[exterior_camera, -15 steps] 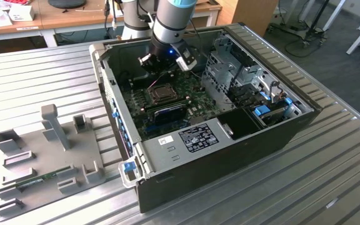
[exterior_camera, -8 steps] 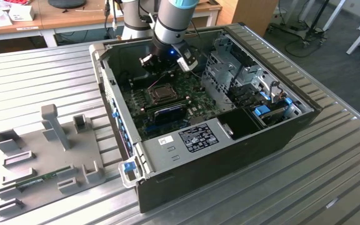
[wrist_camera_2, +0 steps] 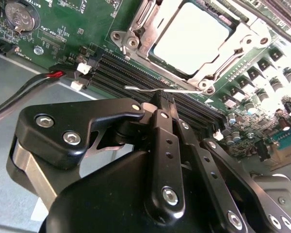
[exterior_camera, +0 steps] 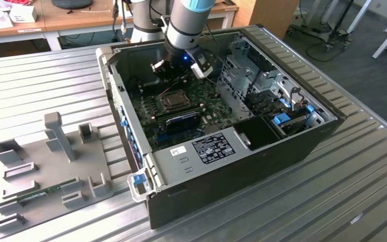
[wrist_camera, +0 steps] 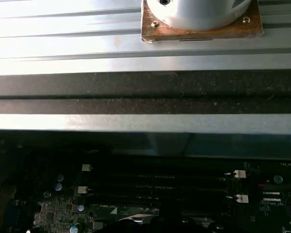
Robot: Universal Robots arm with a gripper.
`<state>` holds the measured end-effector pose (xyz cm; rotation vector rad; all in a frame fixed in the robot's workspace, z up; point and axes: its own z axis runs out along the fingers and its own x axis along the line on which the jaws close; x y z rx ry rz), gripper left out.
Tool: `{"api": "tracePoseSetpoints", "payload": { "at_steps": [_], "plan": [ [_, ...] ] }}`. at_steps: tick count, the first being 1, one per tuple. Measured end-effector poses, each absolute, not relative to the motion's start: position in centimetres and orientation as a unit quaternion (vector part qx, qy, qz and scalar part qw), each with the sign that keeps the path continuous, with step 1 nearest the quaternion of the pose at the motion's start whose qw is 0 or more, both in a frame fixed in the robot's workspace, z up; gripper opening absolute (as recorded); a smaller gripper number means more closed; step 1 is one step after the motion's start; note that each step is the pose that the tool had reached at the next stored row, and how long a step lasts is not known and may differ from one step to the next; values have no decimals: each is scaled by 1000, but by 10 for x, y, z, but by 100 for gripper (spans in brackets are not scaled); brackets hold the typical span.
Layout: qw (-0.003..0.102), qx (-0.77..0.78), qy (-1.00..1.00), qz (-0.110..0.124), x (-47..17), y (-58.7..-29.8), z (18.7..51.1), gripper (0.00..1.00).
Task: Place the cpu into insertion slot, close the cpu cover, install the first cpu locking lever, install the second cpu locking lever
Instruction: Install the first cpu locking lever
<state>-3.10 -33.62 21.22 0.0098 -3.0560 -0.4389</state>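
Observation:
The cpu [wrist_camera_2: 191, 36] lies flat in the insertion slot [exterior_camera: 175, 101], its silvery top showing through the cpu cover [wrist_camera_2: 131, 41], which is down around it. A thin wire locking lever [wrist_camera_2: 140, 88] runs across just in front of the socket, over the memory slots. My gripper [wrist_camera_2: 161, 99] is shut, and its fingertips sit right at this lever; I cannot tell whether they pinch it. In the exterior view the gripper [exterior_camera: 175, 74] hangs inside the open case, just beyond the socket.
Long black memory slots [wrist_camera_2: 116, 73] lie between the gripper and the socket on the green motherboard [wrist_camera_2: 63, 29]. A red-black cable [wrist_camera_2: 34, 85] runs nearby. The drive cage [exterior_camera: 261, 85] stands on the exterior view's right, and a grey fixture tray [exterior_camera: 46, 166] on its left.

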Motion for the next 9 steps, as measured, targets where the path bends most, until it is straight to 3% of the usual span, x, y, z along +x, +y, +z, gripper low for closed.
{"api": "tracePoseSetpoints", "payload": {
  "at_steps": [9],
  "plan": [
    [27,3,-989,-142,-29,-337,204,11]
  ]
}}
